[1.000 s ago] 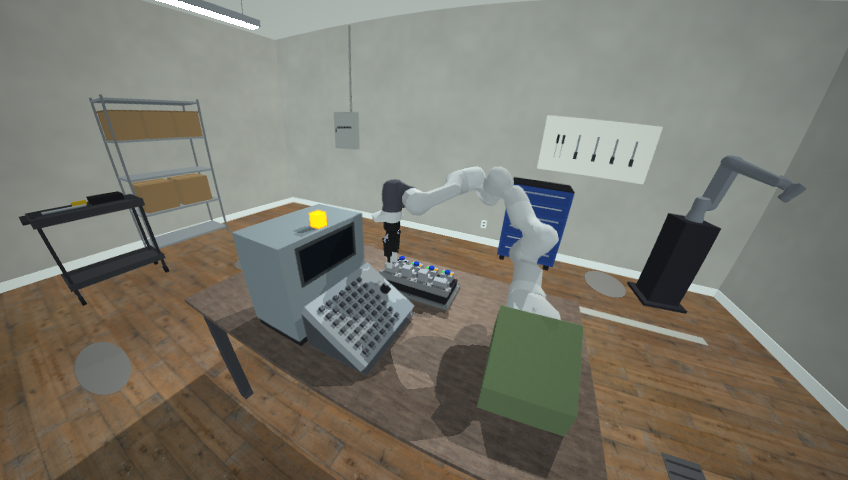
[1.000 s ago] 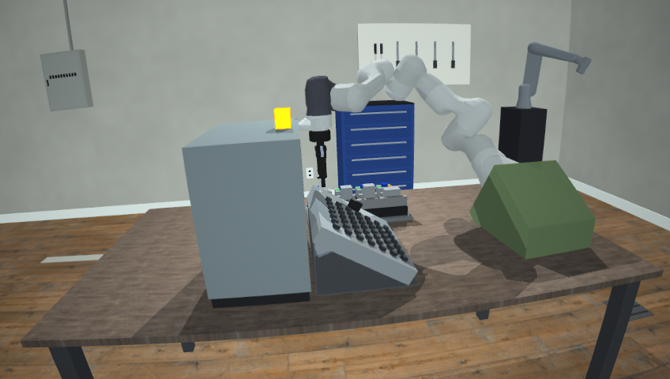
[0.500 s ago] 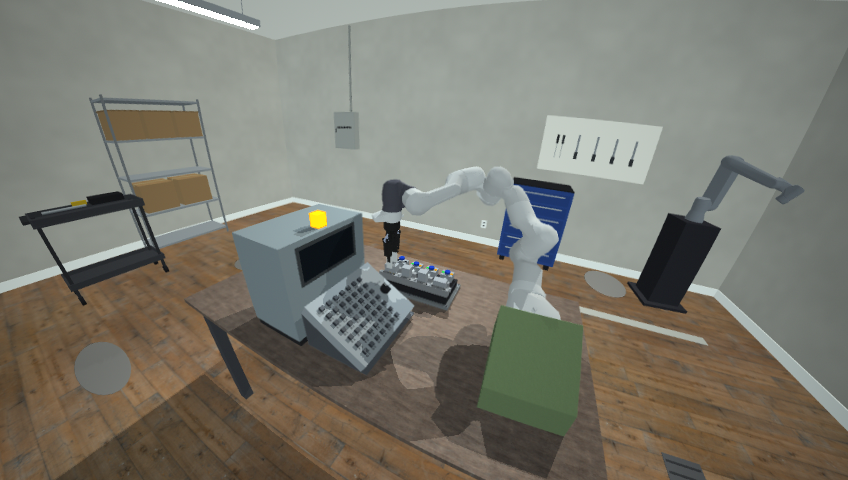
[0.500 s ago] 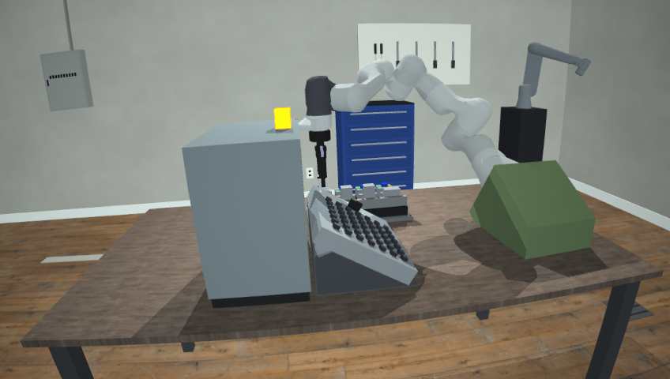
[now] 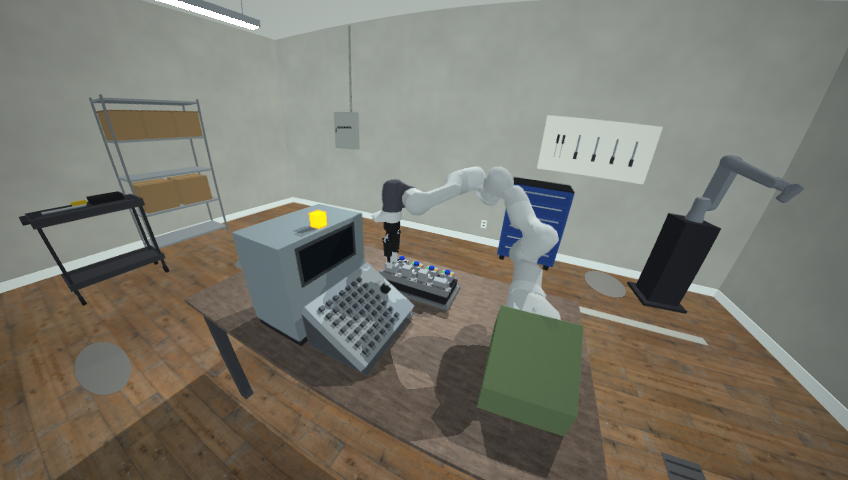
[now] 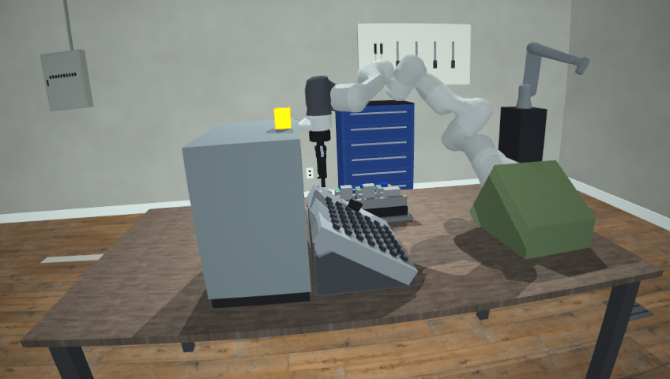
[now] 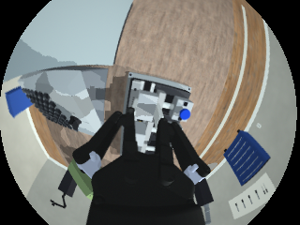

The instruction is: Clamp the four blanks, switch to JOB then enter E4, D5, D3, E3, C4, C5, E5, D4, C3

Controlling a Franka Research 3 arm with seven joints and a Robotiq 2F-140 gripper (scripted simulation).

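gripper [image 5: 390,259] [image 6: 323,185] [image 7: 145,106], one, open, holding no blank, at vise row's [image 5: 423,290] [image 6: 385,202] [image 7: 161,81] 10 o'clock end, top view; amber lamp [image 5: 318,219] [image 6: 282,118], lit, atop cabinet [image 5: 273,261] [image 6: 249,211] [image 7: 75,33].

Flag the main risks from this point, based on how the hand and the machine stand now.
The hand is down among the tightly packed vise stations, so a sideways move might nudge a neighbouring block or blank.

The amber lamp is lit, meaning the machine is in TEACH; entering the order's keys now would likely not count.

A lit green lens could mislead: a blank may still stick out.
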